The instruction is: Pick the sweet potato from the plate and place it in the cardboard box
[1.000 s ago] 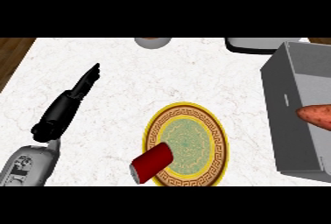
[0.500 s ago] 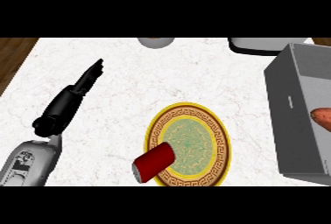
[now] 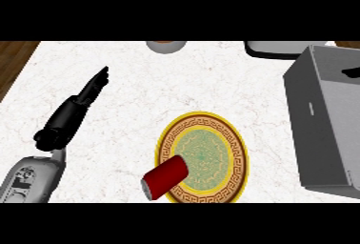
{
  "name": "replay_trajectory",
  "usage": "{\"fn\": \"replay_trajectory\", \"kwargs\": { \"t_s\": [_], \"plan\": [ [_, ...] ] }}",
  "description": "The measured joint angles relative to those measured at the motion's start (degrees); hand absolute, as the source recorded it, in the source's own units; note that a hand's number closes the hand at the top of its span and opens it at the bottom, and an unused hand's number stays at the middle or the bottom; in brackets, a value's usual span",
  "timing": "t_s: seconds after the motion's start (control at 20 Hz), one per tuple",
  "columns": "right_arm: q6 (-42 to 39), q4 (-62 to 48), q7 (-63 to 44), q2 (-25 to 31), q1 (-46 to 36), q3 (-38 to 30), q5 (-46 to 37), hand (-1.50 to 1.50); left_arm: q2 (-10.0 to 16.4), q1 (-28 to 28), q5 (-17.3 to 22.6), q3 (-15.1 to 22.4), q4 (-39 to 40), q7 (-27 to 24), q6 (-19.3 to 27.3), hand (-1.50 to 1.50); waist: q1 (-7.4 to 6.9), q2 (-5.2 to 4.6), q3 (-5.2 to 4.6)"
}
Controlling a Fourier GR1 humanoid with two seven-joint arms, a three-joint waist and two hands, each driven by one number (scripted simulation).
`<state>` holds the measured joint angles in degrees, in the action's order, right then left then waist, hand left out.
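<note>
White marbled counter: work surface filling the view; a strip of brown wood shows past its edge at 10 o'clock.
Plate: round, gold rim with a dark key pattern and a green centre, at 6 o'clock; it carries no sweet potato.
Red can: lies on its side across the plate's rim at the plate's 7 o'clock, partly on the plate and partly on the counter.
Box: grey, open-topped, at 3 o'clock, well apart from the plate; its near wall has a slot, and its right part is cut off by the view's edge.
Sweet potato: not visible anywhere; whether it lies in the hidden part of the box cannot be told.
Dark mark: small shape at the box's far side, the right hand's fingertip.
Left hand: at 9 o'clock, fingers straight and held together, pointing towards 1 o'clock, touching nothing; resting.
Right hand: only a black fingertip shows, over the box at the view's right edge.
Back edge: a grey round vessel at 12 o'clock and a grey flat object with a dark rim at 1 o'clock.
Step in hand (judged): placing in the box, at or near release.
Doing it well: lower the potato inside the walls, spread the fingers fully before lifting, rise straight up clear of the rim, and leave the can undisturbed.
</note>
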<state>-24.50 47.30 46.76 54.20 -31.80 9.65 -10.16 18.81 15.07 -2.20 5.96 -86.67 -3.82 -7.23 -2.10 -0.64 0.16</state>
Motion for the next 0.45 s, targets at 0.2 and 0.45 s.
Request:
{"fn": "replay_trajectory", "kwargs": {
  "t_s": [0.2, 0.45],
  "plan": [
    [-6.4, -5.14, -6.69, -3.34, -1.36, -4.92, 11.83, -1.5, 0.01, 0.14, -0.03, -0.17, -0.06, -0.01, 0.03, 0.0, 0.16, -0.02, -0.02],
    [-13.66, -13.96, -16.64, -2.95, -6.65, -10.64, 22.0, -1.5, -0.85, 0.44, -0.54, 0.51, 0.22, -0.19, 0.18, 0.0, -0.46, -0.31, 0.0]
  ]
}}
